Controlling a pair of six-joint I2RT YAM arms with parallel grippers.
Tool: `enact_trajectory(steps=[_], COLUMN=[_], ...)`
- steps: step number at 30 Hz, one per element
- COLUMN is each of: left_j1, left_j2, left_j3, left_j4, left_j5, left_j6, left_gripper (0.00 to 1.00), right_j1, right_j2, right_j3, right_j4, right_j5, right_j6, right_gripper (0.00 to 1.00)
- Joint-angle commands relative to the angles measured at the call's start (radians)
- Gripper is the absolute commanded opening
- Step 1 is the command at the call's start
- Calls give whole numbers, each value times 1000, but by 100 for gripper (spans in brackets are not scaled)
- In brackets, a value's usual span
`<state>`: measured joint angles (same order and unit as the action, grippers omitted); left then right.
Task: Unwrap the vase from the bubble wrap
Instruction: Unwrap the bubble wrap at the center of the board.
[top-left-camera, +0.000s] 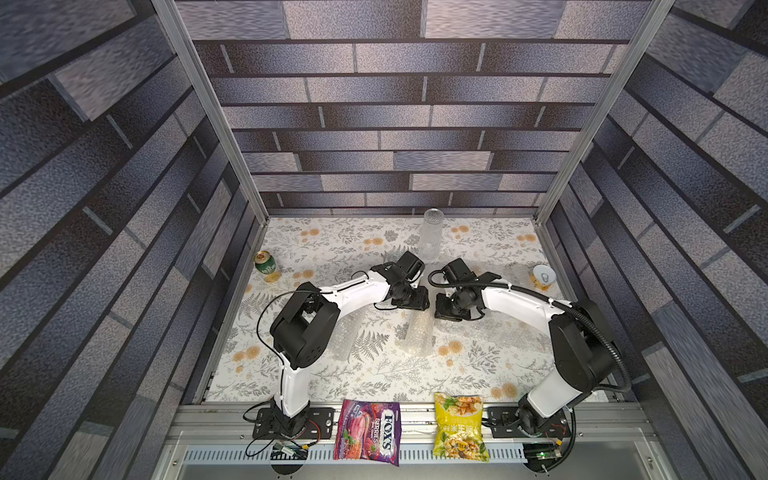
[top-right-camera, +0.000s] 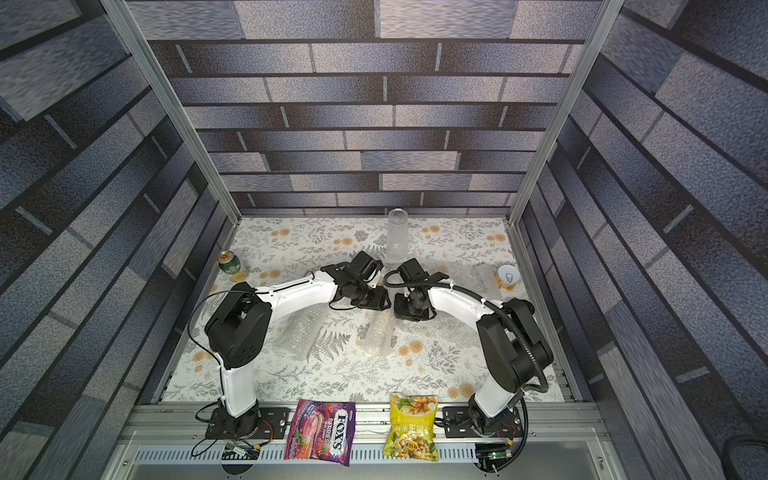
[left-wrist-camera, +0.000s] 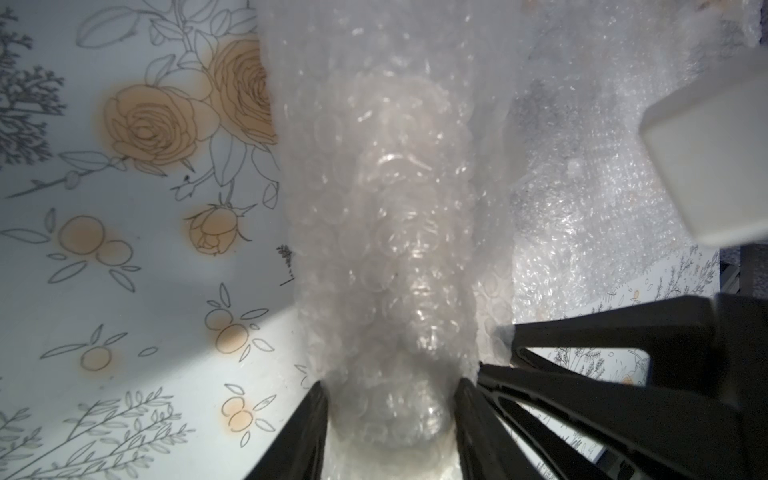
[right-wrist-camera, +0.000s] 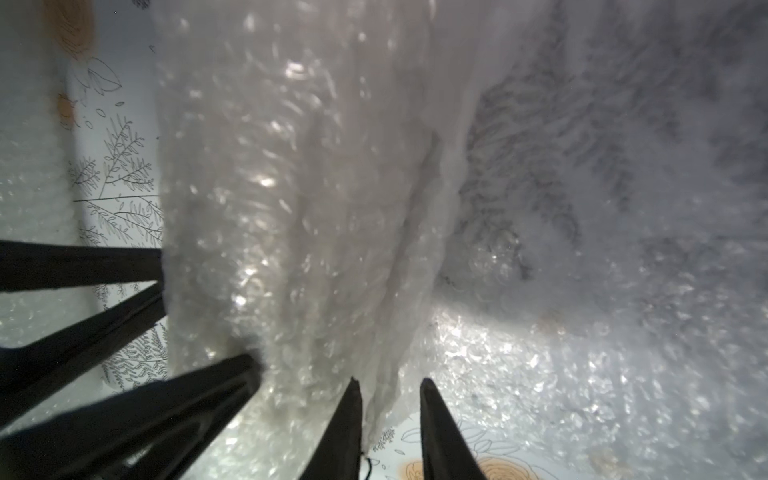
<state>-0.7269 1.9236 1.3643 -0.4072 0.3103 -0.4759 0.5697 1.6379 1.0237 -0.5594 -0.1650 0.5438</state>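
the bubble wrap (top-left-camera: 417, 332) lies as a roll about the middle of the bench (top-left-camera: 374, 382). one end points at the far edge, and a loose sheet (top-left-camera: 494, 328) of it is spread flat toward the right edge. i judge the vase to be inside that roll. the left wrist view shows a glassy gleam (left-wrist-camera: 415, 257) through the bubbles, but it is too blurred to swear to.

my left jaws are part open around the far end of the roll, with one finger (left-wrist-camera: 303, 432) at each side of it. my right jaws stand just beside them. they are parted, and a hanging flap (right-wrist-camera: 415, 249) of the wrap runs down between their fingers (right-wrist-camera: 345, 424). bench pattern shows through the gap, so i'd call that flap straddled rather than nipped.

the step in hand, as i read it, is peeling: left is to anchor the roll, right takes the free edge. the next move calls for my right jaws to close on the flap, then draw it away toward the right edge while the left holds firm, so the layers unwind and the whole roll doesn't drag along.

in both top views my wrists cover the jaws, so the fingers show only in the wrist views. both of those are soft and full of glare, and i cannot tell how many turns of wrap are left.

further out, a second roll (top-right-camera: 297, 336) lies toward the left edge. a tall clear glass (top-left-camera: 432, 235) stands upright by the far edge. there is a green can (top-left-camera: 265, 266) at the left edge, a yellow can (top-left-camera: 543, 277) at the right, and two snack bags (top-left-camera: 368, 432) on the near rail.
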Motion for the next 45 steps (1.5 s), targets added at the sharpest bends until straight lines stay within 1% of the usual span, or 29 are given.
enact_trajectory(steps=[1, 5, 13, 16, 21, 30, 35, 40, 45], left_j1=[-2, 4, 27, 27, 22, 21, 20, 32, 47], left_j2=[31, 28, 17, 12, 16, 61, 97, 126, 153], left_j3=[0, -5, -31, -28, -14, -1, 4, -23, -59], left_j4=[-76, -81, -60, -61, -59, -32, -16, 16, 51], left_j5=[-40, -45, -31, -27, -25, -7, 1, 11, 27], left_j6=[25, 26, 13, 13, 8, -11, -16, -32, -47], left_gripper=[50, 50, 50, 50, 50, 50, 50, 49, 49], right_j1=[6, 6, 8, 7, 7, 5, -1, -12, -37], right_j2=[7, 2, -78, -98, -104, -143, -140, -138, -170], right_j3=[9, 27, 24, 24, 13, -23, -26, -45, -71], right_j4=[-12, -32, -120, -145, -161, -163, -157, -145, -112], right_j5=[17, 37, 142, 164, 160, 162, 162, 157, 113], right_j6=[8, -3, -52, -68, -84, -93, -105, -119, -146], right_gripper=[17, 0, 0, 0, 0, 0, 0, 0, 0])
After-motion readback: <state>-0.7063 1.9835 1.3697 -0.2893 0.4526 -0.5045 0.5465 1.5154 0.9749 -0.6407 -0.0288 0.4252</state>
